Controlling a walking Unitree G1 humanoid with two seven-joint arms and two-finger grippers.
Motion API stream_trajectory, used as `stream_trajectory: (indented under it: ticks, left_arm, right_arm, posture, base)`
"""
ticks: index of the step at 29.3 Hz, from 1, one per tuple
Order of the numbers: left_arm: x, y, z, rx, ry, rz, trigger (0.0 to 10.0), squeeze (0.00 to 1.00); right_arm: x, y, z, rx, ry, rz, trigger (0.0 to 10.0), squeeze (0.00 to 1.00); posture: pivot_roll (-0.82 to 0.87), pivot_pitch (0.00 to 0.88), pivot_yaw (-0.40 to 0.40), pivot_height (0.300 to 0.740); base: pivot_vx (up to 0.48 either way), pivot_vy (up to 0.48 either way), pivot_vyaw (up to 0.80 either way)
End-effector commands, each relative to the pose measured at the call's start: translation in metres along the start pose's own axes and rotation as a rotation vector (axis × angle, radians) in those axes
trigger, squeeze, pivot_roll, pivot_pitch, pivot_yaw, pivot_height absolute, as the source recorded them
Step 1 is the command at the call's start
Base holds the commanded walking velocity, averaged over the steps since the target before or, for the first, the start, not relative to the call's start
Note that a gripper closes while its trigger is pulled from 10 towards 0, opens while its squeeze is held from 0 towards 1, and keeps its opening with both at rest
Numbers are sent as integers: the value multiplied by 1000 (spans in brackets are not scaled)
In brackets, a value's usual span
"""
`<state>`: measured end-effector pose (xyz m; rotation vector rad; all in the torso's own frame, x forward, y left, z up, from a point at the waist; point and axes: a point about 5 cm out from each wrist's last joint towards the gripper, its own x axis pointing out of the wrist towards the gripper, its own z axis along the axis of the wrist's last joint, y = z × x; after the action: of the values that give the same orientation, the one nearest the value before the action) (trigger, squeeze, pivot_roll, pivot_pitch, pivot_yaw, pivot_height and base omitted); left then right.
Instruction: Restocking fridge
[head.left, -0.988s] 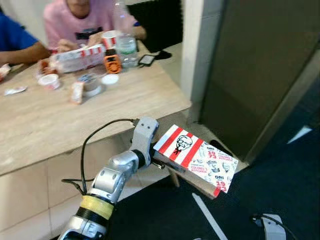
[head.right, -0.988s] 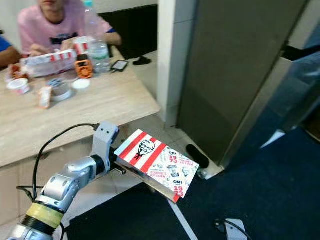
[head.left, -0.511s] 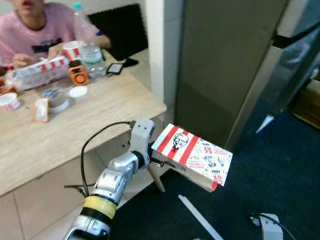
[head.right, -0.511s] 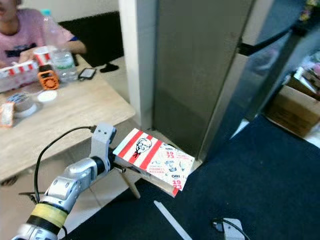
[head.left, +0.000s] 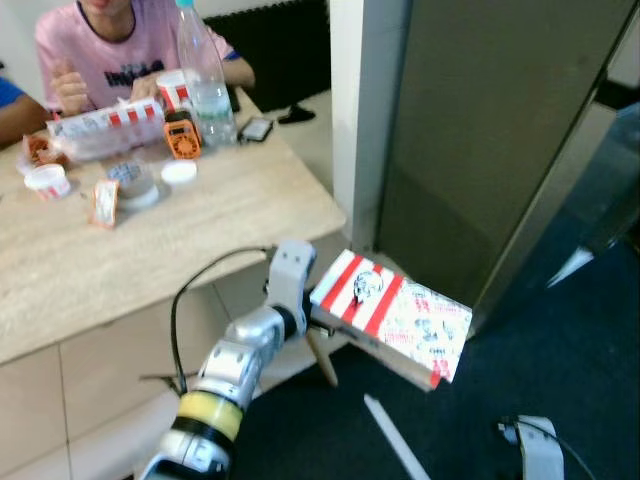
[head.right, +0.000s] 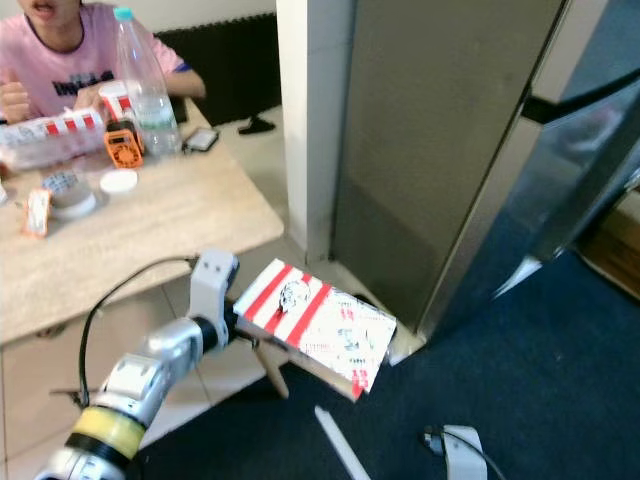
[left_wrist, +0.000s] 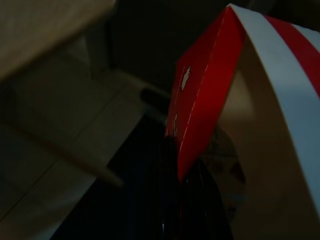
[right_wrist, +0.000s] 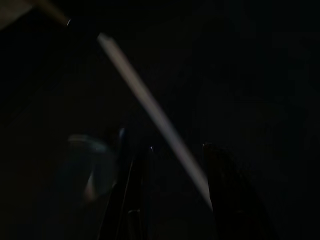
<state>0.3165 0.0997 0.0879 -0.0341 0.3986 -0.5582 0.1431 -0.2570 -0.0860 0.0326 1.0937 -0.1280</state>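
Left end effector (head.left: 318, 322) is clamped on one edge of the red-and-white box (head.left: 392, 316), holding it out flat in mid-air, printed face up. Box sticks out away from the wrist, toward the grey fridge (head.left: 490, 130); fridge door is closed, just beyond the box's far end. In the left wrist view the box's red side (left_wrist: 200, 110) runs close along the fingers; fingers themselves too dark to make out.

Behind the end effector, on the robot's left: wooden counter (head.left: 190, 235), its corner just beside the wrist. On it, well apart from the box: water bottle (head.left: 205, 75), orange gadget (head.left: 182, 137), phone (head.left: 254, 128), white lid (head.left: 179, 173), small tubs and wrappers. Person in pink shirt (head.left: 120, 45) sits at the far side.

Below the box: dark blue carpet (head.left: 560, 380) with a white strip (head.left: 396, 450) on it.

Right end effector (right_wrist: 170, 195) hangs low over the carpet; right wrist view is very dark, two fingers visible with a gap between them, so open.
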Motion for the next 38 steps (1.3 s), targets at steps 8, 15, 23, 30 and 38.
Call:
stream_trajectory:
  ticks: [8, 15, 23, 30, 38]
  left_arm:
    - [0, 2, 1, 5, -7, 9, 10000, 0]
    - [1, 1, 2, 4, -10, 4, 10000, 0]
    - [2, -1, 1, 4, -9, -3, 10000, 0]
    - [2, -1, 1, 5, -9, -5, 10000, 0]
    - [4, -3, 1, 2, -10, -10, 10000, 0]
  right_arm:
    - [0, 5, -4, 14, -3, 22, 10000, 0]
    - [0, 5, -3, 2, -8, 38, 10000, 0]
    - [0, 3, -3, -5, -9, 43, 10000, 0]
    - [-1, 0, -2, -4, -13, 16, 10000, 0]
    - [-1, -3, -1, -8, -6, -7, 10000, 0]
  posture:
    - [-48, 25, 14, 740]
    - [-49, 26, 15, 740]
    - [-53, 25, 15, 740]
    - [-54, 18, 15, 740]
    - [-56, 19, 14, 740]
  base:
    - [0, -472, 0]
    - [0, -471, 432]
    - [0, -472, 755]
    - [0, -472, 584]
    - [0, -462, 0]
